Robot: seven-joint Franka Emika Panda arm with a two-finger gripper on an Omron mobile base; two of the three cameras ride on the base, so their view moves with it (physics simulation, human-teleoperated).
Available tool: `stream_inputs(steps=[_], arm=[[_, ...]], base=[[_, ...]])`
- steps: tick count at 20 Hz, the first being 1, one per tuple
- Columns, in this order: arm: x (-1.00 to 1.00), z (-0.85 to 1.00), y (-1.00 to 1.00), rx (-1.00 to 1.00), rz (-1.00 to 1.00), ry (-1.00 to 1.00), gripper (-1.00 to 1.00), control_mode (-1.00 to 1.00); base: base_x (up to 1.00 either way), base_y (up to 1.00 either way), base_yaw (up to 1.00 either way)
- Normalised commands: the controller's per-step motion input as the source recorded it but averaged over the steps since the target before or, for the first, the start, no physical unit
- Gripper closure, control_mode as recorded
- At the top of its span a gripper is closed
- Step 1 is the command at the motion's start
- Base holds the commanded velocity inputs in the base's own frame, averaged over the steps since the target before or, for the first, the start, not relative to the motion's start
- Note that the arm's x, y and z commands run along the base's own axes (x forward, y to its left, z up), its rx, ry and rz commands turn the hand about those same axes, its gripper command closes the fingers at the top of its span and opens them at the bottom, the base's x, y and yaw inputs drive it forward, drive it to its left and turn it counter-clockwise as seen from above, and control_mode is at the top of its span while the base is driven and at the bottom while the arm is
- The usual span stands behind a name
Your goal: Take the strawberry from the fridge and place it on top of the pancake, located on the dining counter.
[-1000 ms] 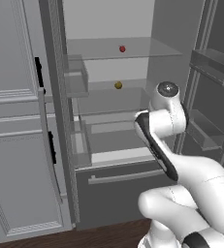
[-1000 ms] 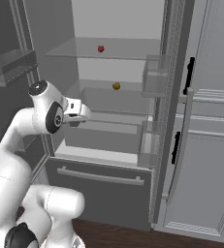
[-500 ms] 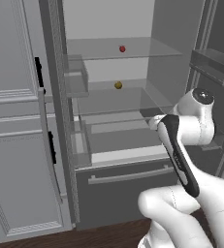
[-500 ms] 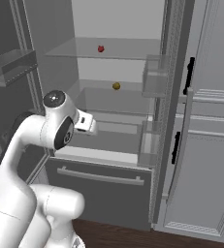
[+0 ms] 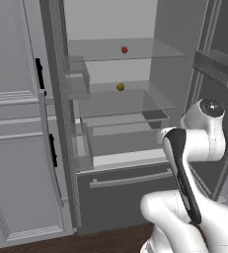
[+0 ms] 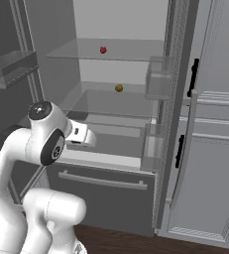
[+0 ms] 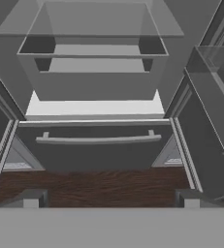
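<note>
The fingers (image 7: 111,198) were spread wide and empty. The strawberry (image 5: 124,50) sat high above them in the fridge (image 5: 150,99). They might grab the yellow ball (image 5: 120,87) instead.

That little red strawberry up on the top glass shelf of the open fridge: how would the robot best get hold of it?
Probably around its middle, fingers on opposite sides. The strawberry is tiny and roundish, sitting alone on the upper glass shelf of the fridge. Coming straight in from the open front, level with the shelf, looks best. The open gripper points low toward the bottom drawer, so it must rise first.
</note>
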Motion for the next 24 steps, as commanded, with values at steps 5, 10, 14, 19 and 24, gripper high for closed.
stream_inputs(steps=[5,10,14,19,24], arm=[[-0.2,-0.01,0.01,0.0,0.0,0.01,-1.0,-1.0],[-0.07,-0.03,0.04,0.0,0.0,0.0,-1.0,-1.0],[0.0,0.0,0.0,0.0,0.0,0.0,-1.0,-1.0],[0.0,0.0,0.0,0.0,0.0,0.0,-1.0,-1.0],[0.02,0.0,0.18,0.0,-0.01,-0.03,-1.0,-1.0]], base=[[0.0,0.0,0.0],[0.0,0.0,0.0],[0.0,0.0,0.0],[0.0,0.0,0.0],[0.0,0.0,0.0]])
